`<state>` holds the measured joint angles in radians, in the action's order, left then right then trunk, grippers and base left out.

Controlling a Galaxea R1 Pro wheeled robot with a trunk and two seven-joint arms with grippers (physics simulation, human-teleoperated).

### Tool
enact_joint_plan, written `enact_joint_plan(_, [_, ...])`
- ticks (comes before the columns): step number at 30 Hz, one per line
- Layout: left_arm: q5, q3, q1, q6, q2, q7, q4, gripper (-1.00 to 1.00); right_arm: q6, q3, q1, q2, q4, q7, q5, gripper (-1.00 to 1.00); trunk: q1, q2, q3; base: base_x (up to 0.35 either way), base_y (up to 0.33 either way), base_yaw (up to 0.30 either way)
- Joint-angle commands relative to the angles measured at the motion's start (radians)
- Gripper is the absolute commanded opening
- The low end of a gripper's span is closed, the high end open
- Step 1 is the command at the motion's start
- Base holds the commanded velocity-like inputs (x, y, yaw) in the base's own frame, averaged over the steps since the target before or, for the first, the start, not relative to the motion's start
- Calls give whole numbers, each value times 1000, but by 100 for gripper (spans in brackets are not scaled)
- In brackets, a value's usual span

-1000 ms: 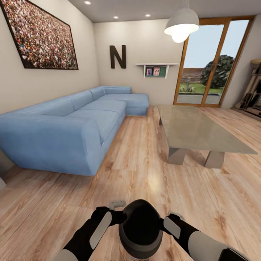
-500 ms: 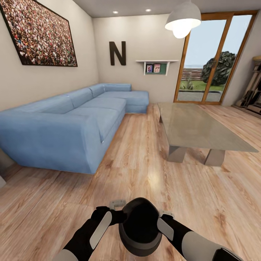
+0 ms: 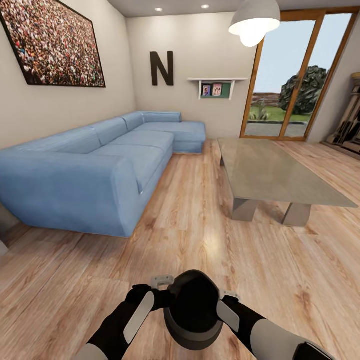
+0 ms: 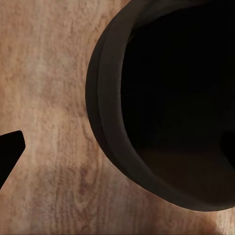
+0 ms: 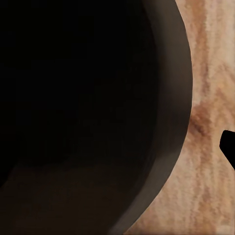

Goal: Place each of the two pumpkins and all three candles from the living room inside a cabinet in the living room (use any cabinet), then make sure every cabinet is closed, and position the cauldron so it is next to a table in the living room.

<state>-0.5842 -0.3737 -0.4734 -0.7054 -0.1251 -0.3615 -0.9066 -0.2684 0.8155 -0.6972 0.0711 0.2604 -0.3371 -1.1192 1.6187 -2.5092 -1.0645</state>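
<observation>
The cauldron (image 3: 193, 312), a round black pot with a thick rim, hangs low in front of me over the wood floor, with an arm at each side. My left gripper (image 3: 164, 286) is at its left rim and my right gripper (image 3: 228, 298) at its right rim. In the left wrist view one dark fingertip (image 4: 10, 152) stands outside the cauldron's wall (image 4: 110, 147), with floor showing between them. In the right wrist view a fingertip (image 5: 228, 146) is likewise apart from the cauldron's wall (image 5: 169, 122). Both grippers look open. The low glass-topped table (image 3: 272, 175) stands ahead to the right. The pumpkins, candles and cabinet are out of view.
A long blue corner sofa (image 3: 100, 170) runs along the left wall. Bare wood floor (image 3: 190, 220) lies between it and the table. Glass doors (image 3: 295, 75) are at the back right, and a pendant lamp (image 3: 252, 22) hangs above the table.
The whole view has tilted down slightly, so the sofa and table sit a little higher in it. The cauldron keeps its place between my arms, and the right gripper has drawn slightly in.
</observation>
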Motion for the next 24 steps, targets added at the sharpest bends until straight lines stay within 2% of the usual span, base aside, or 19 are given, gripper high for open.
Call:
enact_joint_plan(1, [-11,-2,-1,-2,1,-10,-1,100,-3,7,-1,-1,1,-7,-6,100,0,0,-1,0,0,0])
enact_joint_plan(11, [-11,-2,-1,-2,0,-10,-1,100,24,7,-1,-1,-54,-8,-9,100,0,0,-1,0,0,0])
enact_joint_plan(19, [-11,-2,-1,-1,1,-9,-1,100,41,7,-1,-1,-56,-8,-7,100,3,-2,-32,0,0,0])
enact_joint_plan(24, [-11,-2,-1,0,1,-8,2,100,41,7,-1,0,-55,-8,-6,100,3,-2,-32,0,0,0])
